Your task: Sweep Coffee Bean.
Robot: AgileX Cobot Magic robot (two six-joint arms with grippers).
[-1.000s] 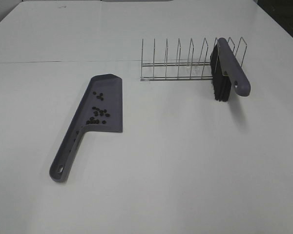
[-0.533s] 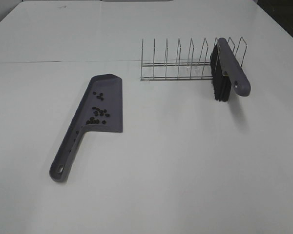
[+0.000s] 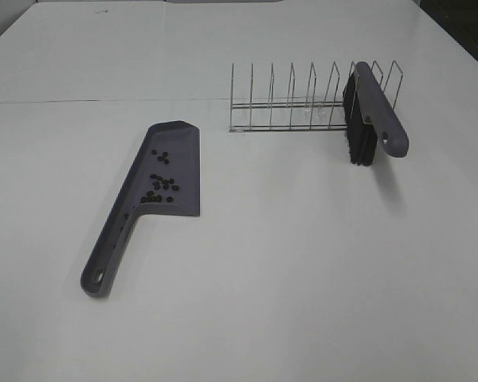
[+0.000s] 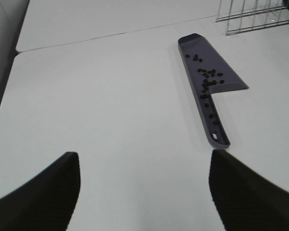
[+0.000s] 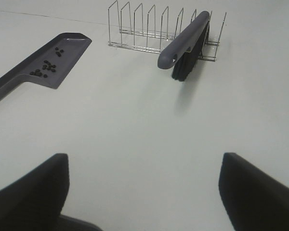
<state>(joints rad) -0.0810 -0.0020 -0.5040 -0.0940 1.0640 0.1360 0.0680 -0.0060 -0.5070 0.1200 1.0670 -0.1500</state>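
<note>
Coffee beans point(image 3: 161, 181) lie clustered inside the dustpan point(image 3: 185, 163) on the table point(image 3: 303, 263), well apart from the left gripper point(image 4: 144, 192) and right gripper point(image 5: 142, 192), both with fingers spread apart.

One grey-purple dustpan point(image 3: 166, 171) lies on a white worktop point(image 3: 303, 263). About a dozen coffee beans point(image 3: 161, 186) sit in the dustpan; an exact count is hard to make. One brush point(image 3: 372, 111) stands in one wire rack point(image 3: 291, 99). The rack has roughly eight or nine upright dividers.
</note>
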